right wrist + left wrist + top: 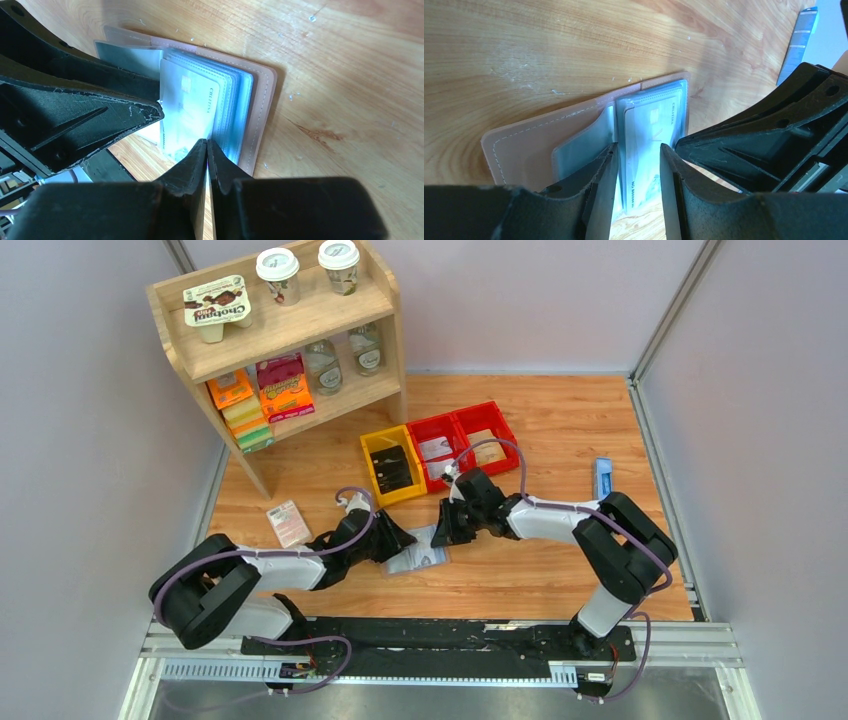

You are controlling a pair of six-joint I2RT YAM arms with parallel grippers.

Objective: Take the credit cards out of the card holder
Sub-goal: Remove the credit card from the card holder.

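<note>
The card holder lies open on the wooden table, brown outside with clear blue-grey sleeves inside. A pale credit card sits in a raised sleeve. My left gripper is open, and the raised sleeve with the card stands between its fingers. My right gripper faces it from the other side. Its jaws are pinched together on the near edge of a sleeve, right beside the card. The two grippers almost touch over the holder.
A yellow bin and red bins stand just behind the grippers. A wooden shelf with cups and boxes is at the back left. A pink-and-white packet lies at the left, a narrow blue object at the right.
</note>
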